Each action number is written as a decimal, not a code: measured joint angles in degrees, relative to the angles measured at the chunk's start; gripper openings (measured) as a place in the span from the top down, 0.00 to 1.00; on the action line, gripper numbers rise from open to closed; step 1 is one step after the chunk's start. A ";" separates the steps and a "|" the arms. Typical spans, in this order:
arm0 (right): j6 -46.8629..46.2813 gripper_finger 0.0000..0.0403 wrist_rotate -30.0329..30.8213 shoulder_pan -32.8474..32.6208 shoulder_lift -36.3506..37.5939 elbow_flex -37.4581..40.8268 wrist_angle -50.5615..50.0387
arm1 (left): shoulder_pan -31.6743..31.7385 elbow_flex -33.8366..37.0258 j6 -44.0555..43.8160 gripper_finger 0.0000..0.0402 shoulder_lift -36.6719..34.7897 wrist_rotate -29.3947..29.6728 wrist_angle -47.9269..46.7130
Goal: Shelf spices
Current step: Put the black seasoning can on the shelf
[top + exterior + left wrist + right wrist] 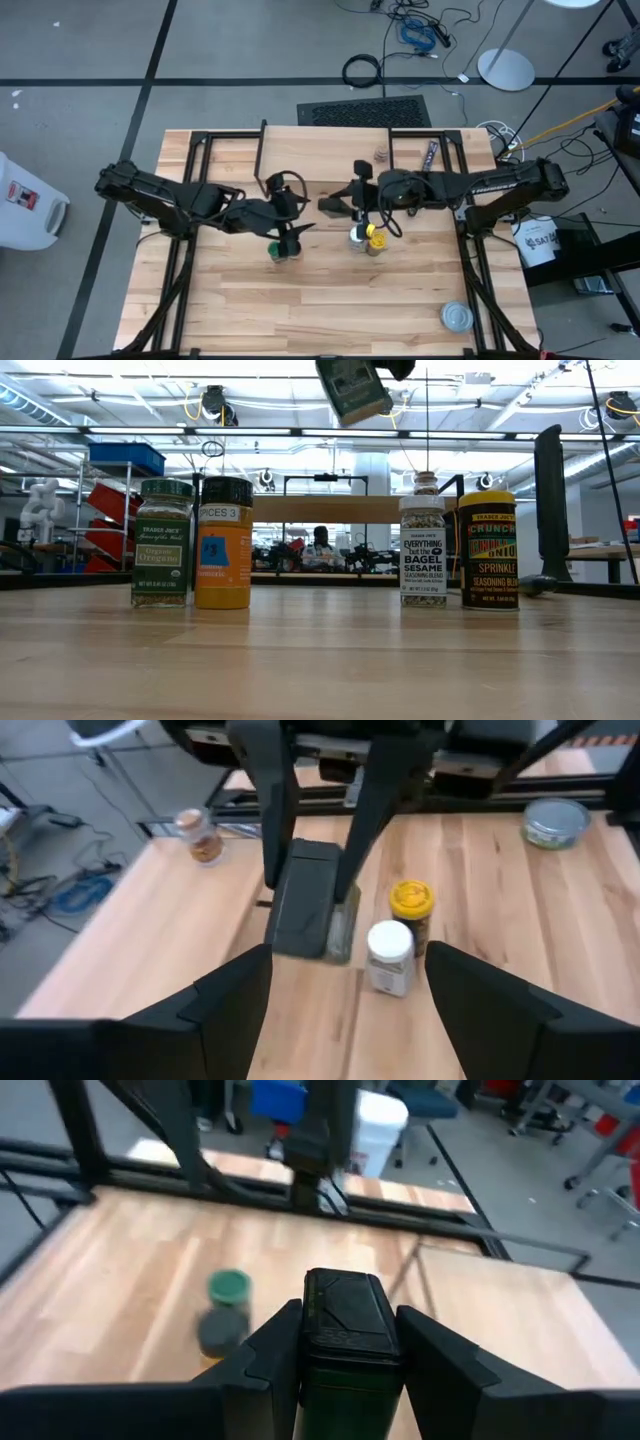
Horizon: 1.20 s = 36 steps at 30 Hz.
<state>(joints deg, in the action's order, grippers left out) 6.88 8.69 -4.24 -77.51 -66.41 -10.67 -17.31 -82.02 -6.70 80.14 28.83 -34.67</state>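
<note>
Nearest you in the low view, four spice containers stand upright on the light wooden table [320,660]. The green-lidded jar of dried herbs [162,542] and the orange jar with a black lid [223,543] stand just beside each other on one side. The white-lidded clear jar of sesame seasoning [422,540] and the yellow-lidded dark shaker [488,550] pair up on the other.

From overhead, your left gripper [290,232] sits just above the green-lidded and orange pair, fingers spread open and holding nothing; its wrist camera looks between its two dark fingers [215,1010] toward the white-lidded and yellow-lidded jars.

Your right gripper [345,1342] is clamped on the dark square tin [345,1320], one finger pressed to each side. That tin hangs tilted in the air above the table, over the white-lidded and yellow-lidded pair.

Farther back, the small clear jar with brownish contents [381,155] stands near the table's far edge, with the long thin dark packet [432,153] lying close by. The flat round silver tin [457,317] lies well apart, near the front right corner. The small rack with a light wooden plank top [330,509] stands at the table's far side, the small clear jar on its top in the low view.
</note>
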 joint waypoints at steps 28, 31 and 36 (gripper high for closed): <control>6.33 0.67 -30.36 39.34 10.75 12.66 11.24 | -5.93 0.00 1.62 0.32 -3.52 9.78 -0.07; 7.39 0.67 -31.76 40.85 10.75 15.38 12.75 | -5.93 0.00 1.62 0.32 -3.52 9.78 -0.05; 9.24 0.67 -32.08 42.39 10.73 17.98 12.71 | -5.93 0.00 1.62 0.32 -3.52 9.76 -0.04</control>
<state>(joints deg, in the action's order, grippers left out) 16.12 -23.39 38.15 -66.78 -48.43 2.04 -23.24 -82.02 -5.08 76.62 38.59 -34.72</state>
